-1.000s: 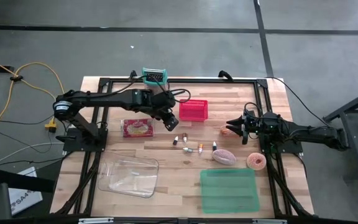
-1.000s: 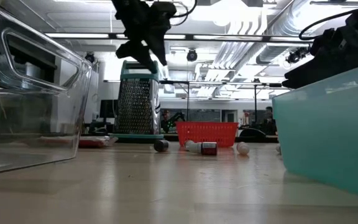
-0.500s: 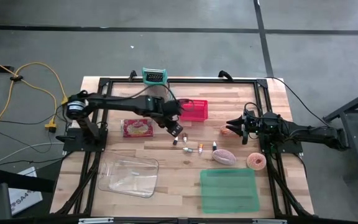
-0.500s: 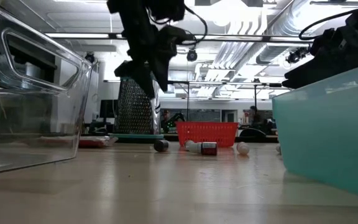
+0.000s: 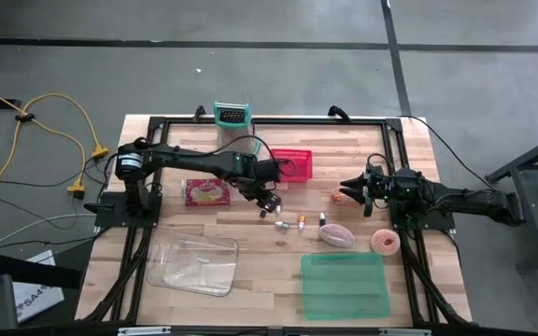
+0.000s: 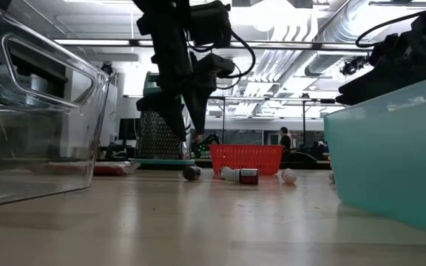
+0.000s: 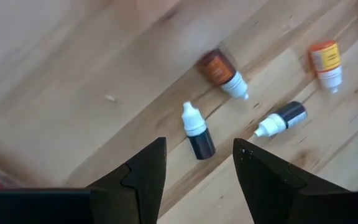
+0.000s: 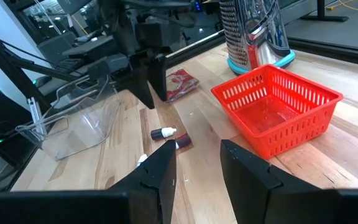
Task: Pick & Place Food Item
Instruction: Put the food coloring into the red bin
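Room: a grey floor crossed by dark lines, with a yellow cable lying off the surface's left side; the low view looks into a workshop with ceiling pipes and a distant person. Surface: pale wooden planks bordered by a black frame. On it, from large to small: a green tub and a clear tub at the near edge; a red basket and a metal grater on a teal base at the far edge; a red food packet; a pink pastry and a pink ring doughnut lying near each other beside the green tub; five small dropper bottles scattered at the middle. Left gripper: fingers apart, empty, hovering above the bottles. Right gripper: low near the right side, fingers set narrowly apart with nothing between them, an orange food item just before it. A card on the floor bears writing too small to read with certainty.
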You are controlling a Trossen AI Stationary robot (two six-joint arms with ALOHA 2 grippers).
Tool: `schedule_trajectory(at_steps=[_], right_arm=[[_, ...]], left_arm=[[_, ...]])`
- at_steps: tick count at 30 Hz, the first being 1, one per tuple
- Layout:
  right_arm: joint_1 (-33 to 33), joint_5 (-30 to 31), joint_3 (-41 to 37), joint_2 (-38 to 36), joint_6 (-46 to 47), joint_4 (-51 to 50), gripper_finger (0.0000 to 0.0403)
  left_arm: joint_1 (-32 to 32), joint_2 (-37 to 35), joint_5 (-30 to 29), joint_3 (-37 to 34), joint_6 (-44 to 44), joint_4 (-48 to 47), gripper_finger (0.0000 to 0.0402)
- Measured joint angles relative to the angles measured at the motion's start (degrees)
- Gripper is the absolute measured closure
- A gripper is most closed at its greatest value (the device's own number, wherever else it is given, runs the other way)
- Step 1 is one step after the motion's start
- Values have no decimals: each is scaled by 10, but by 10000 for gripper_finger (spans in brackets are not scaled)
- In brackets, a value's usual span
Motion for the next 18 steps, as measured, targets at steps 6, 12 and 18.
schedule_trajectory(at_steps=[6,12,18], right_arm=[[0,0,0,0,0,0,289],[0,0,0,0,0,0,289],[0,0,0,0,0,0,289]], left_arm=[[-20,19,-2,1,-29,24,222],[-28,41,0,1,-42,51,222],[-29,51,0,1,-55,51,222]])
